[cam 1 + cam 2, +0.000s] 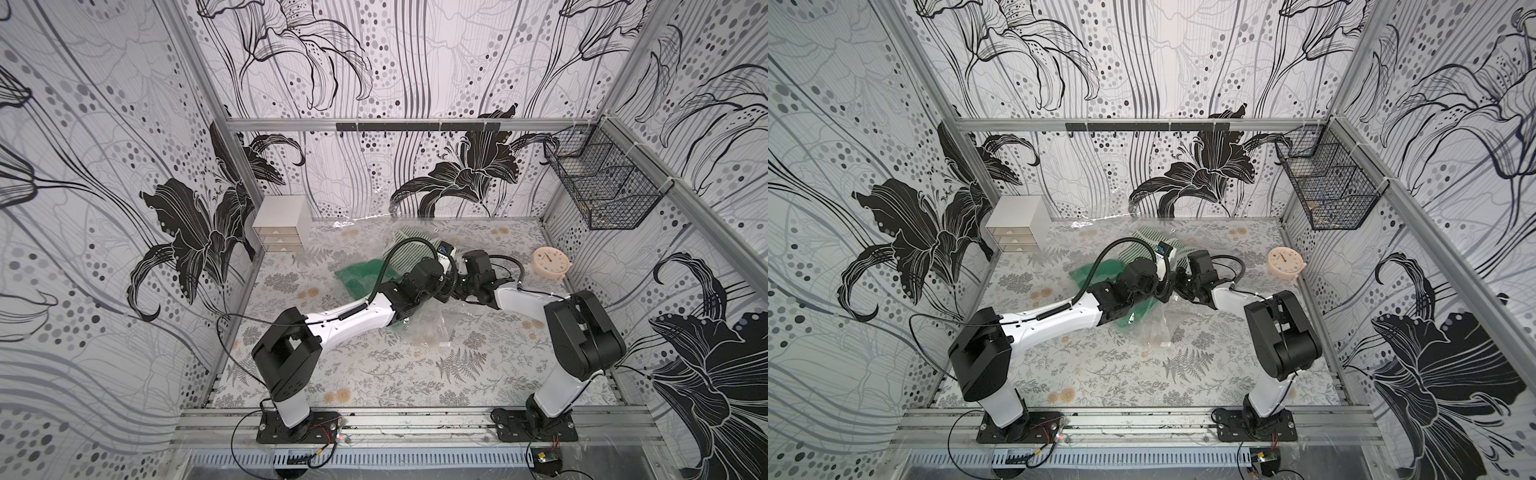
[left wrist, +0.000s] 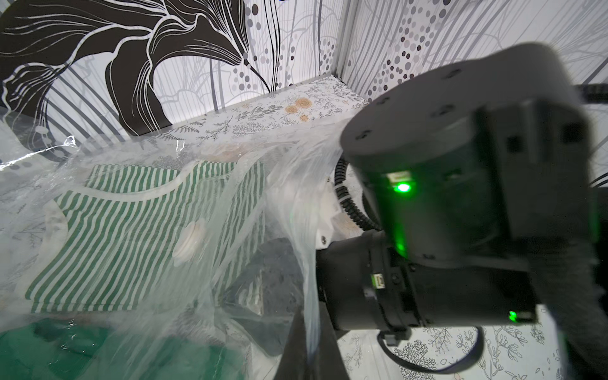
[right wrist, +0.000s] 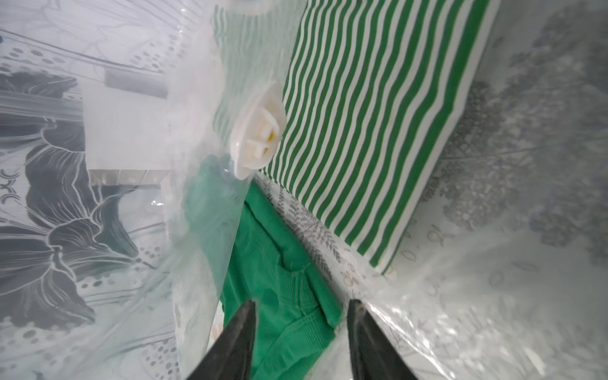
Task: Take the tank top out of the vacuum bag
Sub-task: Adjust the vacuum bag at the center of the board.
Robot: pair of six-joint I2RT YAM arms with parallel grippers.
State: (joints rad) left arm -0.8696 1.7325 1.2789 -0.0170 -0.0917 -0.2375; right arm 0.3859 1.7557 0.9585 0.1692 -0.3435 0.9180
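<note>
Plastic vacuum bag point(image 2: 289, 184) edge pinched in left claw point(image 2: 309, 335); right claw point(image 3: 301, 304) parted inside.

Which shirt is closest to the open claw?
The plain green shirt: it lies right in front of the right claw. The striped tank top sits farther off.

This is a robotics lab test cell dressed to look like a home. An aluminium frame point(image 1: 270, 123) boxes in the bench point(image 1: 374, 365), and its wall panels point(image 1: 104, 166) carry printed black-and-grey lily wallpaper. Two white-and-black robot arms, left point(image 1: 353, 316) and right point(image 1: 532, 297), are bolted to a metal mounting rail point(image 1: 415, 424) at the front edge, with loose wiring and a slotted cable duct point(image 1: 415, 459) beside it. Household props stand around: a small drawer unit point(image 1: 280, 226), a pink clock point(image 1: 549, 264), a wire basket point(image 1: 602, 191) and a black hook rail point(image 1: 415, 126).
</note>
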